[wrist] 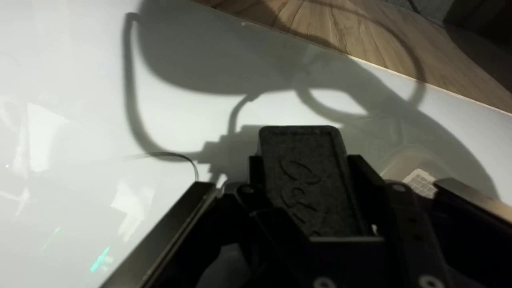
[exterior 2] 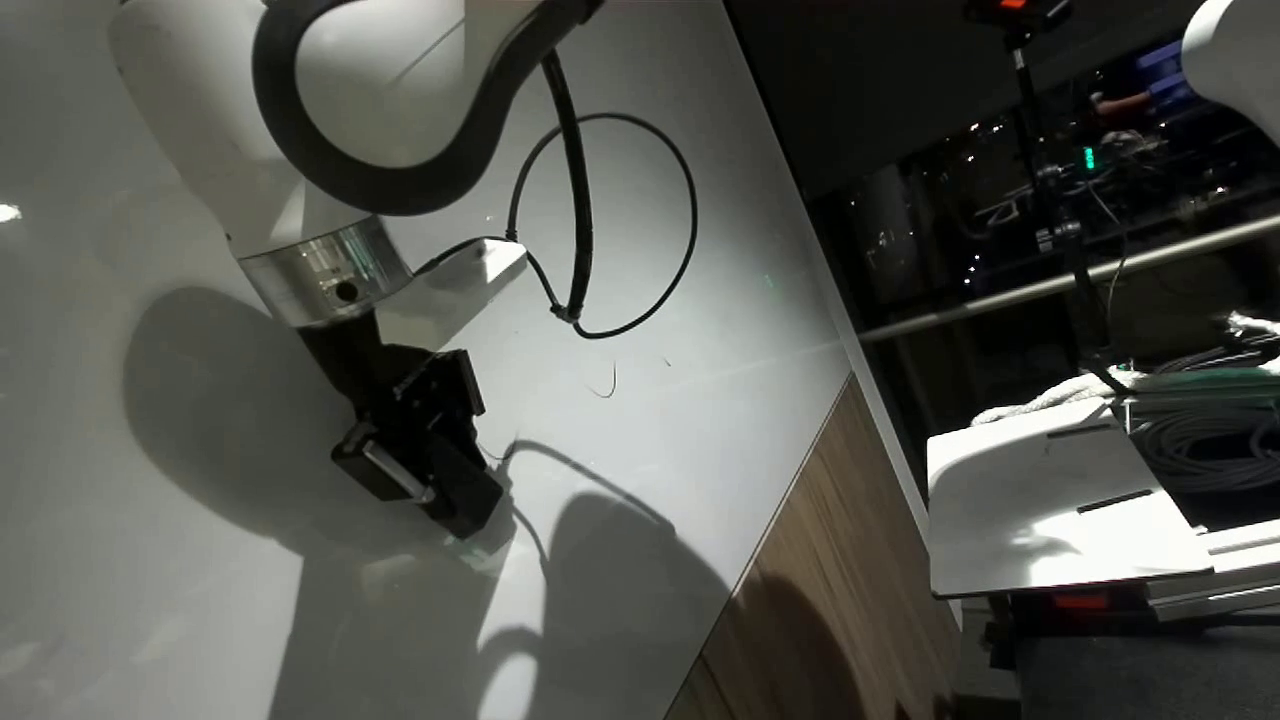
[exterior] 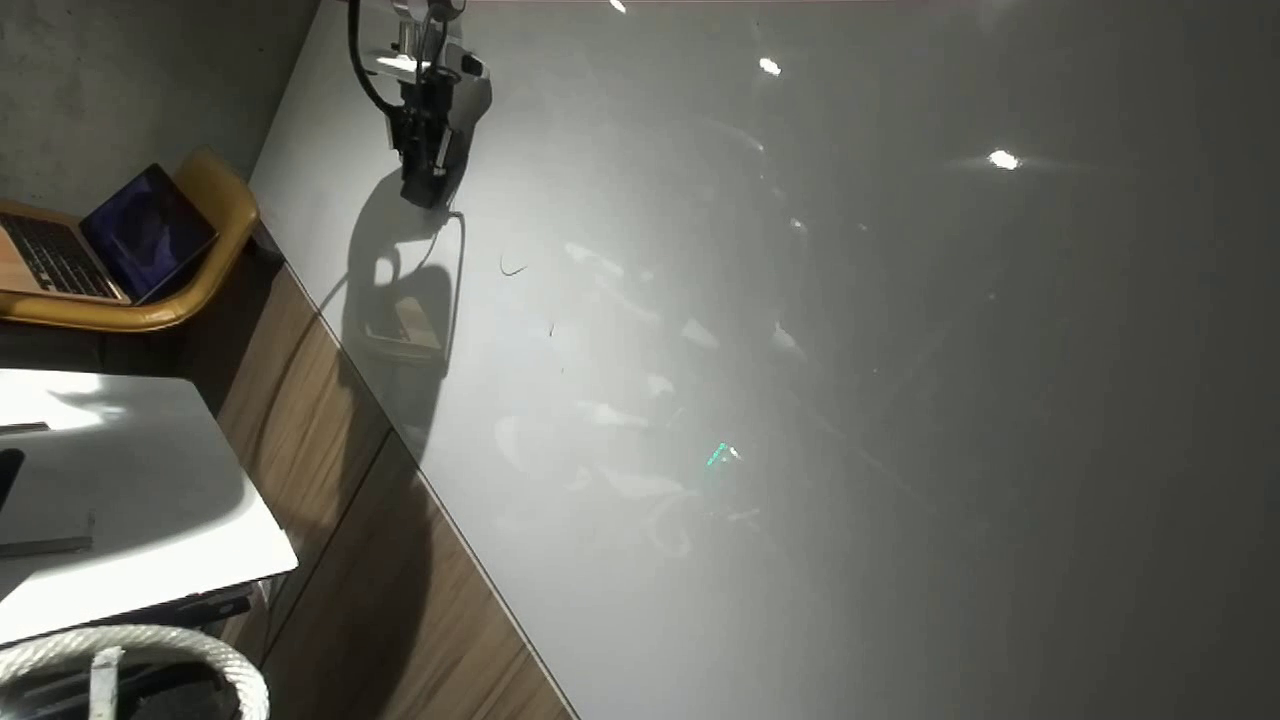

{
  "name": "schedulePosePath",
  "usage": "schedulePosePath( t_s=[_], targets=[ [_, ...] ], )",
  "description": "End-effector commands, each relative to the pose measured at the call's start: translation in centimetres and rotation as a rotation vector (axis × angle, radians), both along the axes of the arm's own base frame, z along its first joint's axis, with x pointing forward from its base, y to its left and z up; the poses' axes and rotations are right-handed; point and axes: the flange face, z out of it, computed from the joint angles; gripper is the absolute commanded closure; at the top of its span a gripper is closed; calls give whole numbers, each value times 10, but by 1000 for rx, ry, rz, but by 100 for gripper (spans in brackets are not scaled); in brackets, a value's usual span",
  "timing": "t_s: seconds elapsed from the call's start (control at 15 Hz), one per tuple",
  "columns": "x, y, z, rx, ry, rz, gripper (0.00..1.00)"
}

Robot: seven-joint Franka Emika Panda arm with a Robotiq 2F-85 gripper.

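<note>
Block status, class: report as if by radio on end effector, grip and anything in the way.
End effector gripping block. Its contact with white surface: can't tell. Thin dark mark nearby; no obstruction seen.

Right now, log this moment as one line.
jaws: shut on dark block | near: glossy white surface, contact unclear | on surface: thin curved line | aside: open laptop on yellow chair

Glare (exterior: 1003,160) dots a glossy white surface (exterior: 900,420) bordered by wood-grain boards (exterior: 470,650) near a mustard chair (exterior: 230,205).
</note>
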Motion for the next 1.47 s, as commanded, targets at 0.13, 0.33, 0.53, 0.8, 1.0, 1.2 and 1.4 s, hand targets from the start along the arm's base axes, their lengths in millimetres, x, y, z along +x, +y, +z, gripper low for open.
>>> schedulePosePath(
  t_s=[0.13, 0.33, 0.53, 0.8, 1.0, 1.2, 1.4],
  targets=[
    [-52, -4, -50, -63, 32, -52, 71],
    [-74, -10, -71, -108, 21, -65, 71],
    [-74, -27, -59, -140, -39, -73, 71],
    [-45, -69, -7, -148, -140, -102, 71],
    [-23, -83, 22, -116, -190, -121, 71],
    [-10, -75, 22, -85, -201, -109, 71],
    [-4, -56, 6, -72, -208, -78, 71]
  ],
)
